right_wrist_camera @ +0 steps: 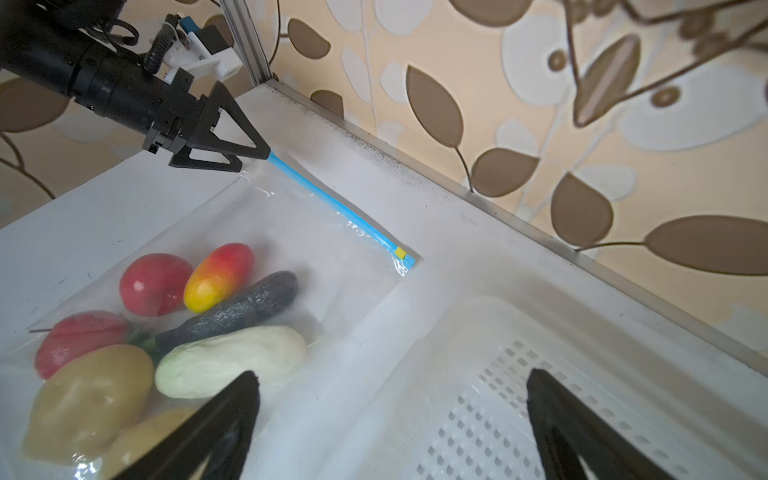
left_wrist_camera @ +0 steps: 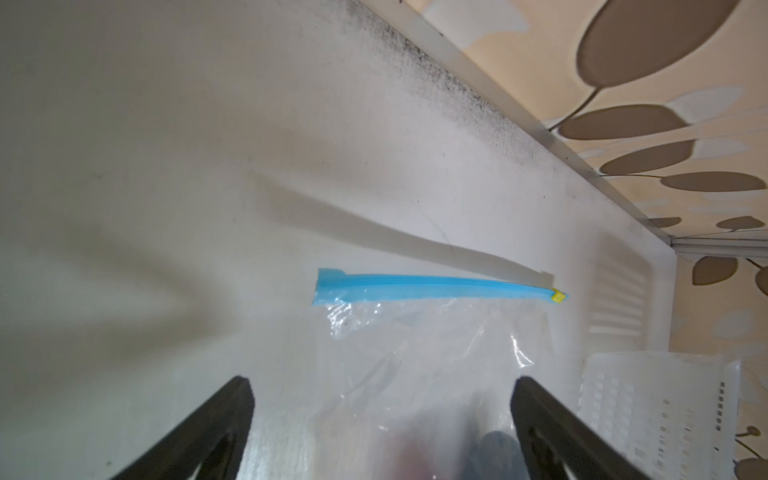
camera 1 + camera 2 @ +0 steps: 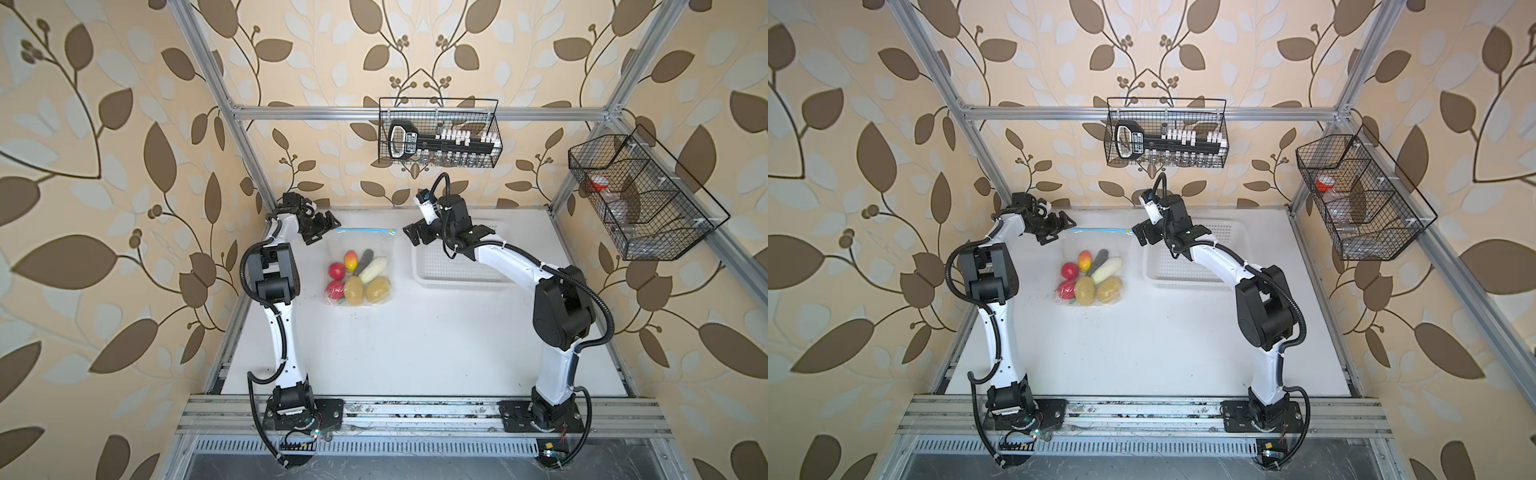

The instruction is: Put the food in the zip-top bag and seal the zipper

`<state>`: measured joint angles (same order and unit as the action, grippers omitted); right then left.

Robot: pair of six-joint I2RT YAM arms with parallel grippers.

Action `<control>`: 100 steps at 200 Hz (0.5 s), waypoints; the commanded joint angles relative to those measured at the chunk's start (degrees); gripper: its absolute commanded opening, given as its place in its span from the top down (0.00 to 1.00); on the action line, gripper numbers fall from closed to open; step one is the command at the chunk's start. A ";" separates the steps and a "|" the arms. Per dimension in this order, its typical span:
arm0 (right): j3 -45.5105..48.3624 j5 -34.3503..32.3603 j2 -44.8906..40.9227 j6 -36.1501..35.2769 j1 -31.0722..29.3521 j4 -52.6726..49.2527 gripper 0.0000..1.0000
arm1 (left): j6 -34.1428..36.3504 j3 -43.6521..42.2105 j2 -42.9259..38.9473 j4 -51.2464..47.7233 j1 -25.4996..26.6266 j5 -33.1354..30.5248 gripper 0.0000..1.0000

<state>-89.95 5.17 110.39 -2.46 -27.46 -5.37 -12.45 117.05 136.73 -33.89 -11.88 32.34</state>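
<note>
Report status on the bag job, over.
Left gripper open, right gripper open, neither holding. Food inside zip-top bag, zipper looks closed. Basket beside bag, not blocking.

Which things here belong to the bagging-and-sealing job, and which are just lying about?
Part of the job: zip-top bag, zipper, food inside the bag, left gripper, right gripper, both open.

Just lying about: white perforated basket, wire basket on the back wall, wire basket on the side wall.

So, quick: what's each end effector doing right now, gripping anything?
Left end effector: open, holding nothing.
Right end effector: open, holding nothing.
</note>
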 commanded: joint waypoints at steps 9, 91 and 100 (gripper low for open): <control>4.93 1.15 -4.68 3.87 1.26 2.75 0.00 | 1.48 -3.42 -8.61 0.29 -1.57 -1.74 0.01; 18.57 2.12 -13.85 15.60 10.43 7.48 0.00 | 3.28 -18.59 -22.24 1.60 -4.21 -2.08 0.01; 19.91 1.37 -14.84 15.63 10.89 6.69 0.00 | 3.26 -20.18 -23.49 1.75 -4.46 -1.53 0.01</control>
<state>-72.58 7.68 98.85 11.18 -16.73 0.64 -10.83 99.68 118.19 -32.29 -15.79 30.28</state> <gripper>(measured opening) 0.998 0.988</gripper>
